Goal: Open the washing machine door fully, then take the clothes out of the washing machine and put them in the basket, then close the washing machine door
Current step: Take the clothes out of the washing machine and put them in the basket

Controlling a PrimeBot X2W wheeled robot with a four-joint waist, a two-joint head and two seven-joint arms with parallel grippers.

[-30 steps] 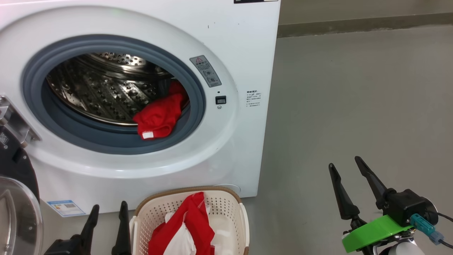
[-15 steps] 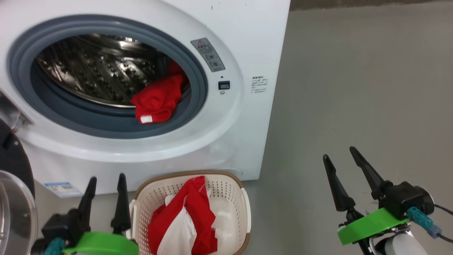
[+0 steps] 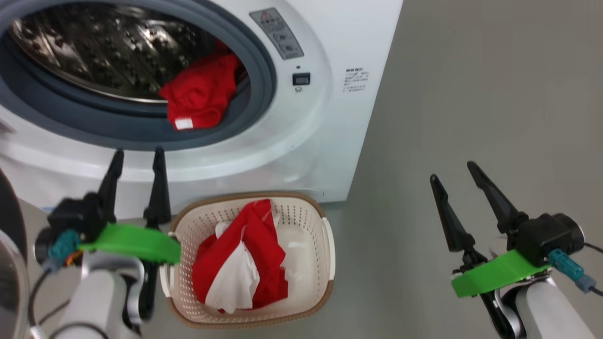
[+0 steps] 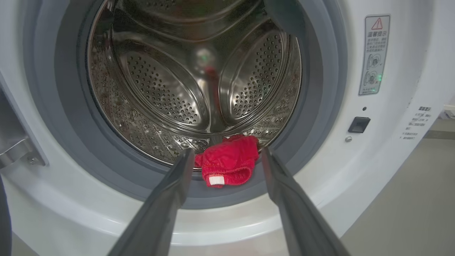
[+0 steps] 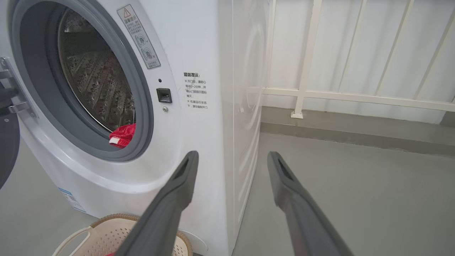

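The washing machine (image 3: 330,117) stands with its drum uncovered. The washing machine door (image 3: 5,207) hangs swung out at the far left, with its dark rim also showing in the right wrist view (image 5: 7,149). One of the clothes, a red garment with a white label (image 3: 200,92) (image 4: 227,163) (image 5: 122,136), lies on the drum's front lip. More red and white clothes (image 3: 245,263) lie in the basket (image 3: 325,245) on the floor below the opening. My left gripper (image 3: 138,155) (image 4: 226,152) is open, pointing at that garment from a short way out. My right gripper (image 3: 451,171) (image 5: 233,153) is open and empty over the floor to the right.
Grey floor (image 3: 471,94) stretches to the right of the machine. A white railing (image 5: 302,71) on a low kerb runs behind it. The metal door hinge (image 5: 14,103) sticks out at the opening's left side. The basket sits close against the machine's front.
The head camera has tipped down and closer. My left gripper has moved level from beside the basket toward the drum opening. The right gripper has hardly moved.
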